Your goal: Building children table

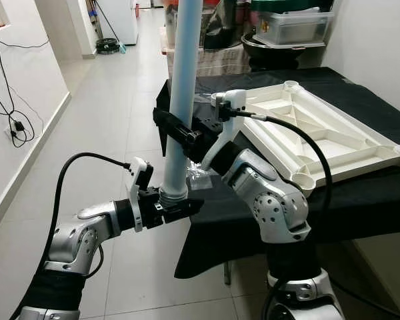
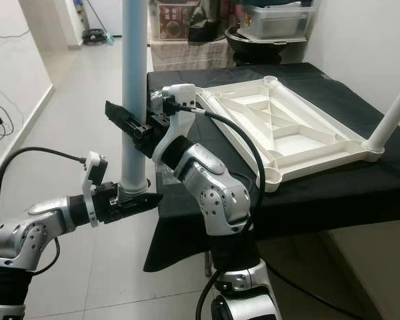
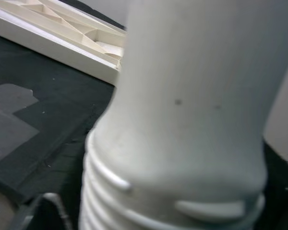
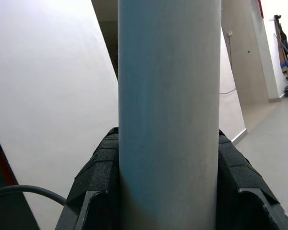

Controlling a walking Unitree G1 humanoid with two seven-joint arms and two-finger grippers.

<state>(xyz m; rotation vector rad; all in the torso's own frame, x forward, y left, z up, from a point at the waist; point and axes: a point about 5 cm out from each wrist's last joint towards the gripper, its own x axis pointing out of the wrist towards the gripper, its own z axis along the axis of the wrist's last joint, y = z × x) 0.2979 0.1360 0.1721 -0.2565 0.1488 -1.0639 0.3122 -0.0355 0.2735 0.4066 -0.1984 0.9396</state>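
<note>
Grey floor tiles run past a table (image 1: pixel 360 200) draped in black cloth. From the left eye, a white tabletop (image 1: pixel 320 137) lies upside down on the cloth, ribs up, reaching toward the table's near right corner. Off the table's left edge a pale blue leg (image 1: pixel 184 87) stands upright in the air. The right gripper (image 1: pixel 177 133) is clamped around the leg about midway up. The left gripper (image 1: pixel 173 207) holds the leg at its lower, threaded end. Boxes (image 1: pixel 290 27) are stacked beyond the far edge.

From the right eye, the same leg (image 2: pixel 135 93) rises off the table's left edge, the right gripper (image 2: pixel 135 125) closed on it higher up and the left gripper (image 2: pixel 130 199) closed on its lower end. A second leg (image 2: pixel 393 113) slants up from the tabletop's near right corner socket.

At the left wrist, the leg's threaded end (image 3: pixel 173 191) sits close and blurred, with the tabletop's edge (image 3: pixel 53 38) on the black cloth behind.

At the right wrist, two black fingers (image 4: pixel 98 182) press the leg (image 4: pixel 168 115) from both sides.
</note>
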